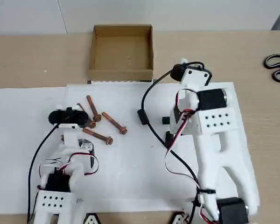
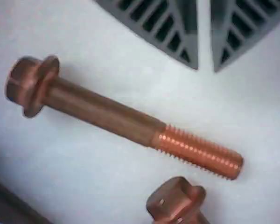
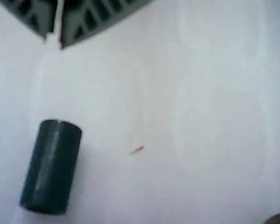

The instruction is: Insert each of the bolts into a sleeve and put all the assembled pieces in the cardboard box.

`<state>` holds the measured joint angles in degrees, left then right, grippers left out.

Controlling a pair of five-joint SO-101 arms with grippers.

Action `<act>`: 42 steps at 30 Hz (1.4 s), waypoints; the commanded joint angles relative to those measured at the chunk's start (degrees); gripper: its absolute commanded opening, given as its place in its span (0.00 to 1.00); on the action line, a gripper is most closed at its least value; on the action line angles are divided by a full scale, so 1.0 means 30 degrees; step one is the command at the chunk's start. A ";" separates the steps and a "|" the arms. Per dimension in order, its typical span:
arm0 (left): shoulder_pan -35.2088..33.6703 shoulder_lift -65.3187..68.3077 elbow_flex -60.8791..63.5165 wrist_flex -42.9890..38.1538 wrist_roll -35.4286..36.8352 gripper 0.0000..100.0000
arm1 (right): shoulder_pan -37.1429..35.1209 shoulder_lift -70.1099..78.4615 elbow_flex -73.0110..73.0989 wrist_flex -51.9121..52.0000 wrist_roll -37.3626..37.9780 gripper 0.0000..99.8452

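**Helper:** What's the surface like?

**Me:** From above, a white sheet (image 1: 130,177) covers the wooden table (image 1: 28,56). The cardboard box (image 1: 122,73) sits at 12 o'clock with no pieces in it yet. At least 4 bolts (image 1: 114,122) lie loose toward 9 o'clock.

**Helper:** And your left claw?

**Me:** My left claw (image 2: 205,67) is all but closed and holds nothing, just beside a bolt (image 2: 107,114) lying flat. I'd open wide and take the smooth shank squarely.

**Helper:** Right?

**Me:** My right claw (image 3: 58,32) is closed and empty, with a sleeve (image 3: 51,168) near it. I'd grip its wall and leave the bore free.
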<state>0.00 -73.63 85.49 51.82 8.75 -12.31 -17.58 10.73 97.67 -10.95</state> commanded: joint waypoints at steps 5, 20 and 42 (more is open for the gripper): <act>0.0000 -0.0176 -0.0161 -0.0234 -0.0088 0.01 | -0.1070 0.0864 -0.0821 0.0132 0.0381 0.01; 0.0000 -0.0176 -0.0161 -0.0234 -0.0088 0.01 | -0.2125 0.5612 -0.0938 -0.0894 -0.1348 0.17; 0.0000 -0.0176 -0.0161 -0.0234 -0.0088 0.01 | -0.2183 0.8982 -0.0879 -0.5289 -0.0791 0.17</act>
<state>0.00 -73.63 85.49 51.82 8.75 -18.64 9.23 10.20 83.16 -13.93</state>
